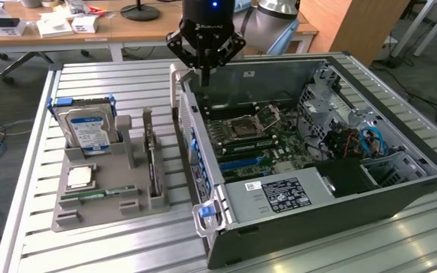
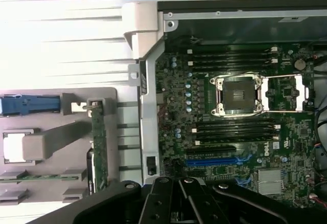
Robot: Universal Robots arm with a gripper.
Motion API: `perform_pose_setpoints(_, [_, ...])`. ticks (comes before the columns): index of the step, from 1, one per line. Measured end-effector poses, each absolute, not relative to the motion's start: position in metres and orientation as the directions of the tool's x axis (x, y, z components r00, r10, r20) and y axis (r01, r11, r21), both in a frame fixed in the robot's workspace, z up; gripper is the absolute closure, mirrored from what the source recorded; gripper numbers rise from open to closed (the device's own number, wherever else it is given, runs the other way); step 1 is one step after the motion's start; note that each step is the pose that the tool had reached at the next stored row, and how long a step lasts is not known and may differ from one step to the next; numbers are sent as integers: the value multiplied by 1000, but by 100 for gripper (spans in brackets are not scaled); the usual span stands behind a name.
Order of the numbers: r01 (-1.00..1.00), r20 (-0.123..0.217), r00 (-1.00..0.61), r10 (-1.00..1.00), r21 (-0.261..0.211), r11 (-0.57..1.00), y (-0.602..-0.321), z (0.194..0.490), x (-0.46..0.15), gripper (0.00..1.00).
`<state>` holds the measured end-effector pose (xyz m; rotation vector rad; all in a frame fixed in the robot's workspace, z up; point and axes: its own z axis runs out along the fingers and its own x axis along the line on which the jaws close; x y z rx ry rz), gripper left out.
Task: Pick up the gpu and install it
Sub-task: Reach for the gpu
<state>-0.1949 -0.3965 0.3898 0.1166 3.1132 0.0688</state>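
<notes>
Jaws together, gripper (image 1: 203, 78) vertical, tip-down above the computer case (image 1: 340, 211) edge

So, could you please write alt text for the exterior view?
The robot's pincer hangs over the edge of the open computer case. At the exterior view's left, the gpu stands on edge in a grey holder, which also holds a hard drive.

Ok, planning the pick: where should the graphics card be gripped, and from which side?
Probably its top edge, from above: the graphics card stands on edge in the grey holder, flat faces exposed for a pinch across its thin body.
</notes>
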Motion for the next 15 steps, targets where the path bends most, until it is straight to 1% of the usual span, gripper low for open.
perform_pose_setpoints(15, [74,-24,-997,75,45,996,-395,385,-263,89])
